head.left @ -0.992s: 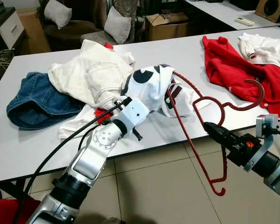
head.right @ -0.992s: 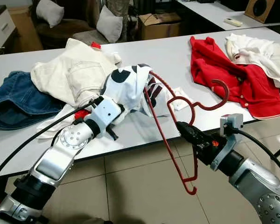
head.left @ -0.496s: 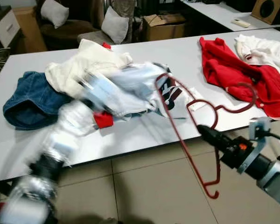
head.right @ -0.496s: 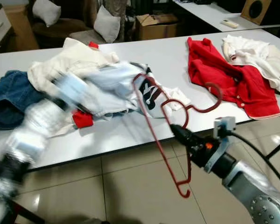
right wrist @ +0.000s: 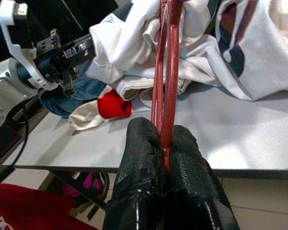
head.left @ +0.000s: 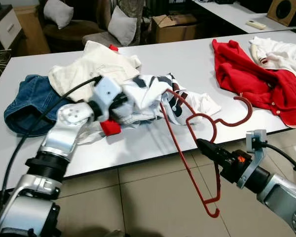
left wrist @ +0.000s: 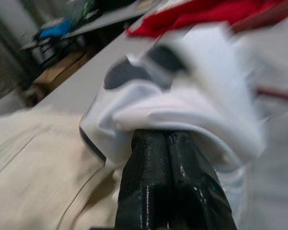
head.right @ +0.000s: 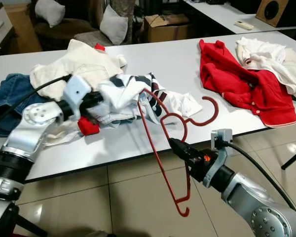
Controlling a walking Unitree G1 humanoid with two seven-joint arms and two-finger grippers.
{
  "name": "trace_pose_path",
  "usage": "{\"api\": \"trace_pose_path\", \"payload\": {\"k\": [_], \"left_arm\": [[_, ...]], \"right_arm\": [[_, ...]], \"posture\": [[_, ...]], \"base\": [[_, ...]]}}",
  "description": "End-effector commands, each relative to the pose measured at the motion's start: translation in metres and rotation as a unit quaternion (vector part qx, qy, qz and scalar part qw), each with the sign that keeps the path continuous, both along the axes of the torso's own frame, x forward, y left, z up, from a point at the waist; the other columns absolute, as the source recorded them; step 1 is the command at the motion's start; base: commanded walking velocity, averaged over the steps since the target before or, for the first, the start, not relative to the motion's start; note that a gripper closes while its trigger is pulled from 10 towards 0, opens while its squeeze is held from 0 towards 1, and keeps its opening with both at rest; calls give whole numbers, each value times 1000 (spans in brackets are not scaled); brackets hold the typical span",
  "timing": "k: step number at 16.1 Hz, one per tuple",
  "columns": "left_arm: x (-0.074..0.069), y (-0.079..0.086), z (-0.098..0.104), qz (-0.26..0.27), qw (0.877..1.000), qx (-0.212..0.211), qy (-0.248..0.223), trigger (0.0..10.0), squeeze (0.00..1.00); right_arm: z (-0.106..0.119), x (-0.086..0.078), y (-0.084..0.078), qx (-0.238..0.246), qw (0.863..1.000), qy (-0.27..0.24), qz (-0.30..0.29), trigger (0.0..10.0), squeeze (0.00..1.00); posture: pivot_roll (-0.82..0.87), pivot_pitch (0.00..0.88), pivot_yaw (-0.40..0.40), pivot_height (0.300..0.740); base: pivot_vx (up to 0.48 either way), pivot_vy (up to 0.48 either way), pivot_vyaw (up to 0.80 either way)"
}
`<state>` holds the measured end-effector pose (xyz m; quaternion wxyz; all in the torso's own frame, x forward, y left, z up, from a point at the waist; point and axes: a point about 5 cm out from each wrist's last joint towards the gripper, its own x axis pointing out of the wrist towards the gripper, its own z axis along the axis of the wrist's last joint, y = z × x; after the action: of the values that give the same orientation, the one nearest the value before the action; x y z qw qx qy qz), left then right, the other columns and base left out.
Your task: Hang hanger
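1. Hanger [head.left: 187, 143], red and thin-framed, hangs off the near edge of the white table [head.left: 187, 59]: its hook curls up over the tabletop, its far shoulder is tucked into a garment, and its lower bar dips toward the tiled floor [head.left: 153, 197].
2. Right gripper [head.left: 203, 146], just off the table's near edge, has its black fingers [right wrist: 144, 158] pressed together on the hanger's frame below the hook.
3. Left gripper [left wrist: 165, 139], over the table to the left, has its fingers closed on a fold of the white shirt with black patches [head.left: 148, 94], which lies bunched at mid-table around the hanger's far end.
4. Cream trousers [head.left: 89, 69] and a blue denim piece [head.left: 29, 98] lie further left; a small red scrap [head.left: 110, 127] sits beside the left wrist.
5. Red jacket [head.left: 246, 79] sprawls at the right end of the table, touching a white garment [head.left: 281, 49] beyond it.
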<state>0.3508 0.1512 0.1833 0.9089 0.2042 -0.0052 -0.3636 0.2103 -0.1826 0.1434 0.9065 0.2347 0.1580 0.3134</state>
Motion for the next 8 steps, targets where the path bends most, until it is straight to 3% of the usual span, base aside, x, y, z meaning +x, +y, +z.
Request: {"api": "trace_pose_path", "payload": {"k": [1,2,3,6,8], "left_arm": [[-7,-4,11,-28,999,-25,-12,10000,35],[-9,-6,12,-39,999,-24,-19,10000,737],[-15,-8,14,-58,998,-29,-23,10000,1000],[-33,-13,22,-98,994,-40,-22,10000,1000],[-52,-24,25,-168,984,-49,23,10000,1000]], "right_arm": [[7,1,3,6,1000,-12,11,10000,0],[8,2,3,7,1000,-13,11,10000,0],[10,2,3,8,1000,-15,12,10000,0],[20,4,5,22,999,-33,20,10000,0],[30,3,5,36,997,-56,41,10000,0]], "posture": [[-206,0,30,740],[-206,0,29,740],[-208,0,27,740],[-208,0,15,740],[-204,0,9,740]], "base": [[0,0,0],[0,0,0],[0,0,0],[0,0,0],[0,0,0]]}}
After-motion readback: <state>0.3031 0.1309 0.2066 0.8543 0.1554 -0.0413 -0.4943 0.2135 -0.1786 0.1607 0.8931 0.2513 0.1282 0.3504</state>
